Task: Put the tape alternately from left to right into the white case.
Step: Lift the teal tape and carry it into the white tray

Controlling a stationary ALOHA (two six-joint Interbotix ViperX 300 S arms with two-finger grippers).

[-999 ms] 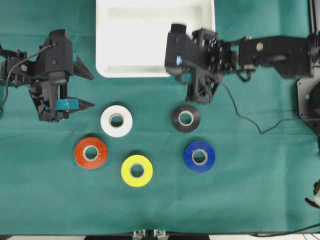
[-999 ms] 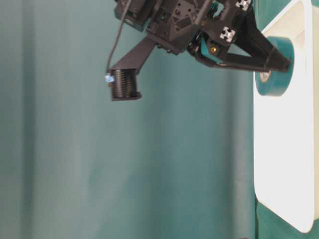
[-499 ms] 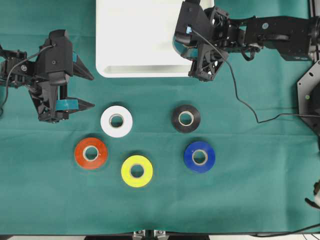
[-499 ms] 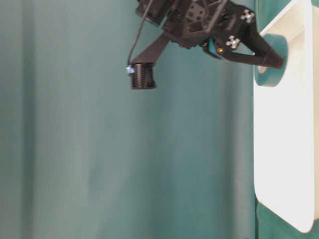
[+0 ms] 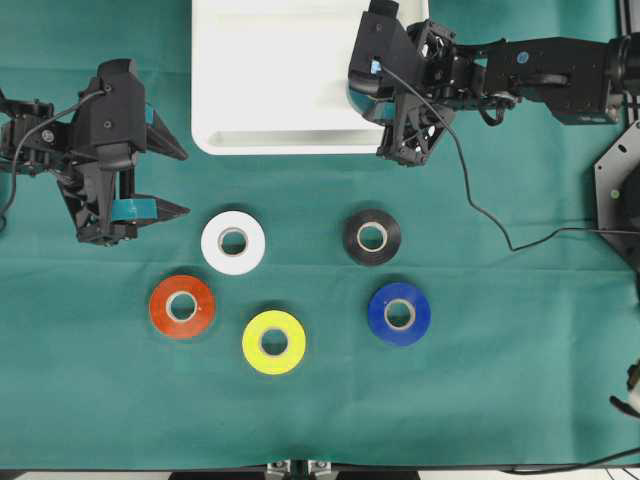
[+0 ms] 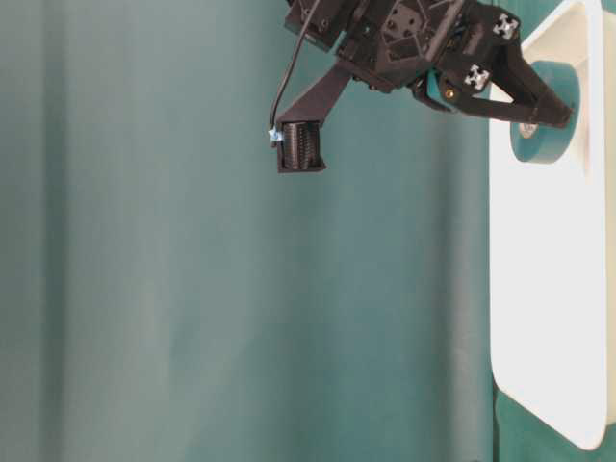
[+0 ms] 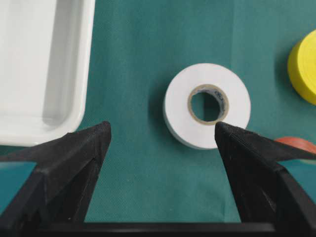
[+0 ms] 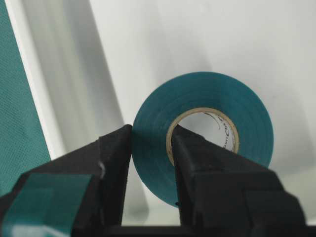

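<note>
Now the right tool (image 8: 150,148) grips the teal roll (image 8: 207,98) by its wall over the case (image 5: 260,60) for release, while the left tool (image 7: 160,136) waits released

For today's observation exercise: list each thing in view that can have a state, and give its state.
Right gripper: shut on teal tape.
Teal tape: held over the white case.
White case: nothing resting inside.
Left gripper: open, holding nothing.
White tape, red tape, yellow tape, black tape, blue tape: flat on cloth.
</note>
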